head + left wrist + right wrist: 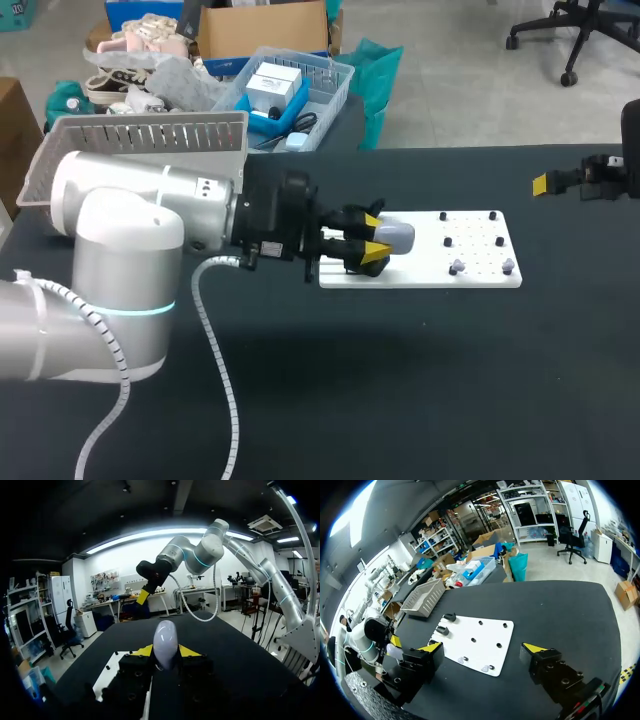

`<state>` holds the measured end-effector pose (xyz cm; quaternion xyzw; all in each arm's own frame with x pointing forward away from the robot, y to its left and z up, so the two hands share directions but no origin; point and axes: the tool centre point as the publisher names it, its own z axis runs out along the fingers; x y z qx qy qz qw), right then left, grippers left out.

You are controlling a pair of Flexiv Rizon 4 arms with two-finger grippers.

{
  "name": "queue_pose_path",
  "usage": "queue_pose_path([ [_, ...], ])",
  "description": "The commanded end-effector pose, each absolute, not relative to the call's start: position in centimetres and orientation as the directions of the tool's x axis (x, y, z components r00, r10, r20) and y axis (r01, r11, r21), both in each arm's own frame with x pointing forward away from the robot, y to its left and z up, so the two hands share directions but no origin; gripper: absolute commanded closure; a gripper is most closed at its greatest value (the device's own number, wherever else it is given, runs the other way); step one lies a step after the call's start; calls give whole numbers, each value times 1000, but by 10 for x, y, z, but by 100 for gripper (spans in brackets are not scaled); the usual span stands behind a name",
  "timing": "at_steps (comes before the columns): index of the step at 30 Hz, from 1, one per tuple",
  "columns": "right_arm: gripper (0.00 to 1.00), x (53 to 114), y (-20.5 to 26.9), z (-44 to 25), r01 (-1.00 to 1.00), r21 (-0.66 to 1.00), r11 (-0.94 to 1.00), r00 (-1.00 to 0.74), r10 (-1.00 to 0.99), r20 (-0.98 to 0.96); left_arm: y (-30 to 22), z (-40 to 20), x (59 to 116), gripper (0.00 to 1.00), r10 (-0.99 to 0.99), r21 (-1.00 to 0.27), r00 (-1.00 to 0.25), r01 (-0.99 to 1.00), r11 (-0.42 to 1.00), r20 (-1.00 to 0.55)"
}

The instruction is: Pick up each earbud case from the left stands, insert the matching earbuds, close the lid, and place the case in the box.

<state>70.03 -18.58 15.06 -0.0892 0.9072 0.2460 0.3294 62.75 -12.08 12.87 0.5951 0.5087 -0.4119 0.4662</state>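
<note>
Our left gripper (374, 238) is closed on the earbud case (397, 237), a smooth pale grey case of rounded shape. One yellow fingertip presses on each of its two sides, and its rounded end sticks out past the tips. In the left wrist view the case is between the fingers with its lid shut. The case is over the left end of the white board (478, 278), which lies flat on the black table (420, 390), a little right of the middle. The case does not touch the board but is held well above it. On the right half of the board there are several small dark pegs (447, 241), and close to its near edge two small pale pieces (457, 266), too small for us to say what they are. Our right gripper (484, 647) is wide open with nothing between its fingers. It is at the far right side of the table, well apart from the case, and it looks toward the board. A slotted grey basket (150, 130) is at the far left of the table, behind our left arm.
</note>
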Motion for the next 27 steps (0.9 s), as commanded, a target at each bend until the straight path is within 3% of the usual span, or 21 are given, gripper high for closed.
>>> queue_pose_path([
  [1, 0, 701, -186, 150, -326, 389, 862, -766, 0, -642, -128, 123, 632, 100, 216, 136, 143, 990, -48, -966],
  [27, 0, 701, -186, 150, -326, 389, 862, -766, 0, -642, -147, 117, 640, 100, 212, 117, 132, 990, -81, -968],
])
